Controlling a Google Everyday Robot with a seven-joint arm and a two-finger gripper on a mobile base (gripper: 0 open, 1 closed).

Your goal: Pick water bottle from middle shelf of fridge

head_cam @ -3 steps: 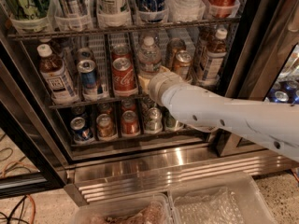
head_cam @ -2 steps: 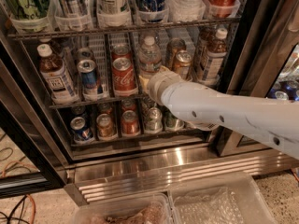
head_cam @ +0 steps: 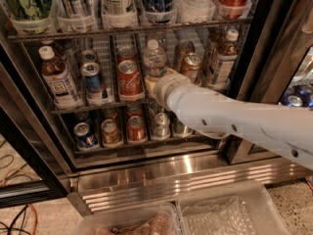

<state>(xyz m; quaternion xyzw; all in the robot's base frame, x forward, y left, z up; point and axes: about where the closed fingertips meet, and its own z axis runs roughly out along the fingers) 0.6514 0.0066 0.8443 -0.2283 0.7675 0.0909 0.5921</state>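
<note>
Closest to the camera, two clear tubs (head_cam: 230, 212) are sitting on the floor at 6 o'clock. Just behind them the fridge (head_cam: 266, 53) is showing off its shiny steel grille (head_cam: 161, 177).

The white arm (head_cam: 244, 126) is reaching in from 4 o'clock, crossing over the bottom row of short cans (head_cam: 137, 129). The gripper (head_cam: 152, 83) is sitting right at the foot of the water bottle (head_cam: 155, 61). The bottle is standing upright at about 12 o'clock from it, roughly centre on the middle shelf (head_cam: 93, 106). The wrist is blocking the business end, so I can't tell if the claw is apart or clamped on the bottle.

What's changing? Honestly, almost nothing. Compared with a second ago the arm is parking in the same spot, and the bottle is only shifting slightly left at the top, with its cap at the same height. I'm reading that as the reach being done and the grab itself either going on or about to start. No lift is happening so far.

Further back, a red Coke can (head_cam: 129, 77) is crowding the bottle at 9 o'clock and a coppery can (head_cam: 190, 66) is hugging it at 3 o'clock. So I'm guessing the pull-out is going to need to come straight back toward the camera to avoid knocking either one.
</note>
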